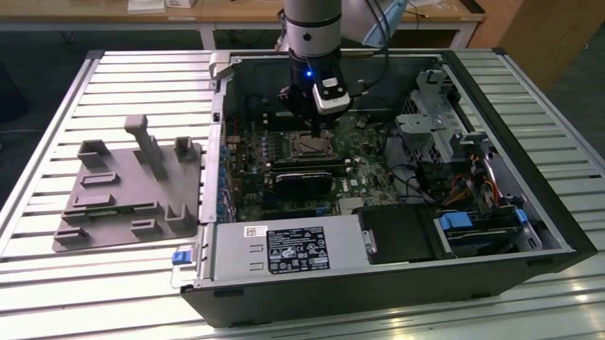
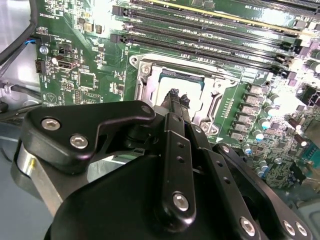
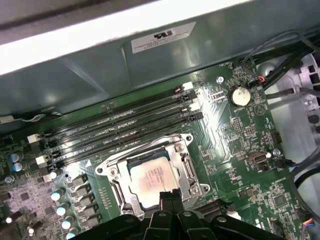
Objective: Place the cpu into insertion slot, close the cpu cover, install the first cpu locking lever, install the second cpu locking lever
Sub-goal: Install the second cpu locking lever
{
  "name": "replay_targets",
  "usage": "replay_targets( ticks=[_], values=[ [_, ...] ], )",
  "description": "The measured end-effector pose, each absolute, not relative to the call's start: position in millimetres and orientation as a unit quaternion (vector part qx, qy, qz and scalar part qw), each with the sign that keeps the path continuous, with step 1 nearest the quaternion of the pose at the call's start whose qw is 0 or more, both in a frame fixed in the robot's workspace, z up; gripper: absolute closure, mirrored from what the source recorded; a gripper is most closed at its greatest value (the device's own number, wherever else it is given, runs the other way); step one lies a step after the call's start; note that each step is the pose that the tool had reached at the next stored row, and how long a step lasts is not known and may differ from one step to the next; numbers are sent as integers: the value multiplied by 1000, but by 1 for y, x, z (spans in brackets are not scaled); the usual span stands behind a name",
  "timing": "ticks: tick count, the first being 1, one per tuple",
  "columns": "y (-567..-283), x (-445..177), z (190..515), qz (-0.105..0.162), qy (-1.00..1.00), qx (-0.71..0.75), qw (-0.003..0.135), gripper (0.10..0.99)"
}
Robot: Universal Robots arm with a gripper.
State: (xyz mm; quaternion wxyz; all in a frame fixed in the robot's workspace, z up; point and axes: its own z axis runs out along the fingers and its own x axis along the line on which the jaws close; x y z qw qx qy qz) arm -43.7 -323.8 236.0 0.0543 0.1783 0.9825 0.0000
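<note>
The cpu (image 3: 150,179), a dull silver square, lies in the insertion slot (image 3: 119,192) on the green board. The cpu cover (image 3: 187,167), a silvery frame, lies flat around it. My gripper (image 3: 168,196) hangs just over one edge of the socket with its two black fingers pressed together and nothing between them. In the second wrist view the fingertips (image 2: 173,95) stand over the cpu (image 2: 172,80) and the slot's metal rim (image 2: 145,80). In the exterior view the gripper (image 1: 313,133) is inside the open computer case, right above the socket (image 1: 307,146). Whether the fingers touch the socket, I cannot tell.
Long black memory slots (image 3: 115,125) run beside the socket, with a coin battery (image 3: 239,95) nearby. A black card (image 1: 302,180), the power supply (image 1: 283,248) and drive cages (image 1: 440,120) crowd the case. A grey fixture (image 1: 127,188) stands on the slatted table at the exterior view's left.
</note>
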Motion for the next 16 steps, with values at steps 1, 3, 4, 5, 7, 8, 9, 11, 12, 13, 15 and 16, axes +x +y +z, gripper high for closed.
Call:
replay_targets(
  ticks=[1, 3, 4, 5, 7, 8, 9, 11, 12, 13, 15, 16],
  values=[
    [-324, -44, 238, 0, 982, 178, 54, 980],
    [-324, -44, 242, 0, 982, 178, 54, 980],
    [-324, -44, 243, 0, 982, 178, 54, 980],
    [-324, -44, 244, 0, 982, 178, 54, 980],
    [-324, -44, 245, 0, 982, 178, 54, 980],
    [-324, -44, 245, -1, 982, 178, 54, 980],
    [-324, -44, 245, -1, 982, 178, 54, 980],
    [-325, -44, 245, -1, 982, 178, 54, 980],
    [-326, -44, 245, -1, 982, 178, 54, 980],
    [-327, -44, 245, -1, 982, 178, 54, 980],
    [-329, -44, 245, -1, 982, 178, 54, 980],
    [-331, -44, 245, -1, 982, 178, 55, 980]
  ],
)
